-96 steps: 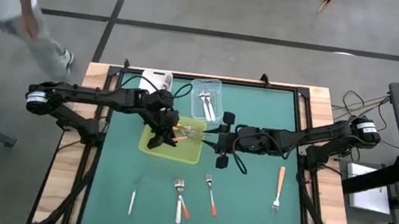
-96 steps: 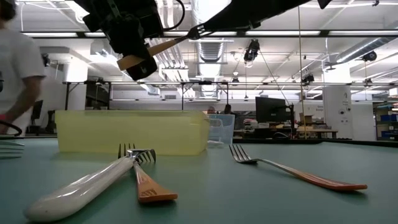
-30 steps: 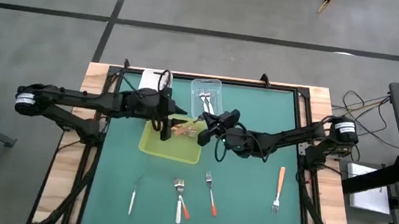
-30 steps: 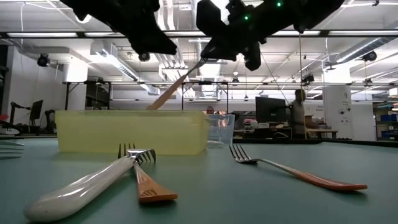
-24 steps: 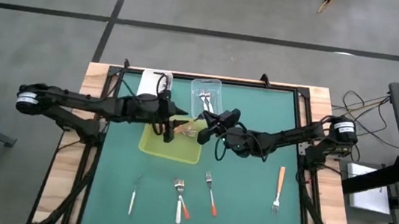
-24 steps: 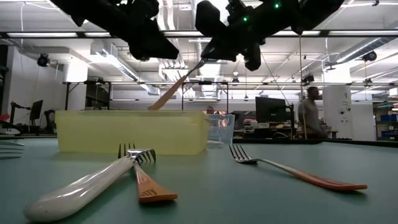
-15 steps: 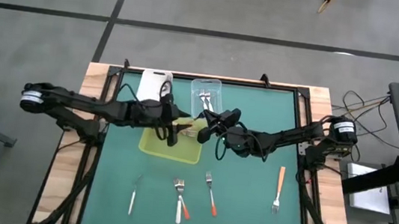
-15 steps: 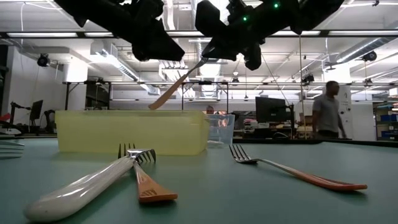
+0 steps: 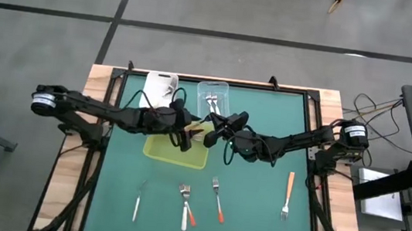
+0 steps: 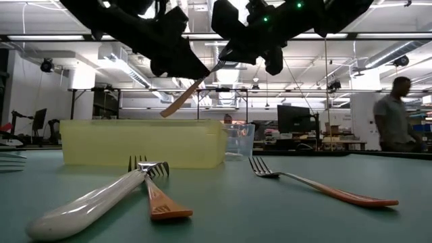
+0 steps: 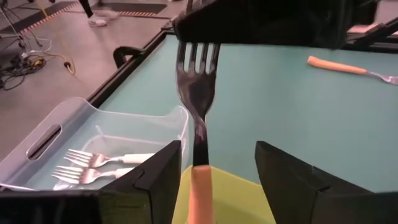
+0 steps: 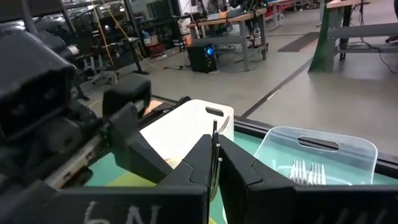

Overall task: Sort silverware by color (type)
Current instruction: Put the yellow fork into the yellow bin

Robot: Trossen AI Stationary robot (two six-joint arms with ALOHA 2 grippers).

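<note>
an orange-handled fork [image 11: 198, 118] is gripped at its tines by the right gripper [image 9: 210, 131], clamped tight, and held in the air above the yellow tray [image 9: 160, 150], handle sloping down toward it. the left gripper [image 9: 186, 138] is seen over the tray too, its fingers [image 11: 158, 177] spread wide on either side of the orange handle, not touching it. beyond the tray, white-handled forks [image 11: 102, 163] are lying in the clear tub [image 9: 211, 101]. more forks [image 9: 201, 202] are scattered on the green table [image 9: 257, 215] on the tray's near side.

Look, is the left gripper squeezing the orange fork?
No, the left gripper stands open around the orange-handled fork; the right gripper pinches its tines.
</note>
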